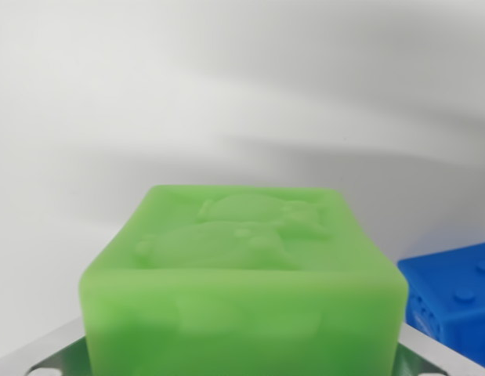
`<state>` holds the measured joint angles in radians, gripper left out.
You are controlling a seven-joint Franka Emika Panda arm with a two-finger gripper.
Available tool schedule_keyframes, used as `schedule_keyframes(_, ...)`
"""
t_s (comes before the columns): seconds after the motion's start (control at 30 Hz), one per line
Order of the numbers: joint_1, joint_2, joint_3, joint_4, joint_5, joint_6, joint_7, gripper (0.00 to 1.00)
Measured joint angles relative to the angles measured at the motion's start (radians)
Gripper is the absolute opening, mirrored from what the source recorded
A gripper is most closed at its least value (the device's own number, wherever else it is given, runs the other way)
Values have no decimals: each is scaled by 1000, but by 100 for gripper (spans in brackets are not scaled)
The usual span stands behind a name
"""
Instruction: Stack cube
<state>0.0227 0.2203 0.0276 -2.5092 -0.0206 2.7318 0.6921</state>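
Note:
A green cube (242,274) with a raised figure on its top face fills the lower middle of the wrist view. It sits between the two grey metal fingers (40,356) of my gripper (242,364), whose tips show only at the bottom corners. The fingers press against both sides of the cube, so the gripper is shut on it. A blue cube (454,301) with round studs lies at the wrist view's right edge, apart from the green cube and partly cut off by the frame.
A plain white surface (226,102), soft and blurred with faint shadows, fills the rest of the view behind the cubes.

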Motion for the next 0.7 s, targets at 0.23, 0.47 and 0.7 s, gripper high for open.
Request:
schedule_keyframes(0.23,0,-58,0,-3,5,-54,-4,0)
schedule_keyframes(0.47,-2,-106,0,-6,10,-96,-24,0)
schedule_keyframes(0.7,-24,-111,-9,-16,11,-97,-86,0)
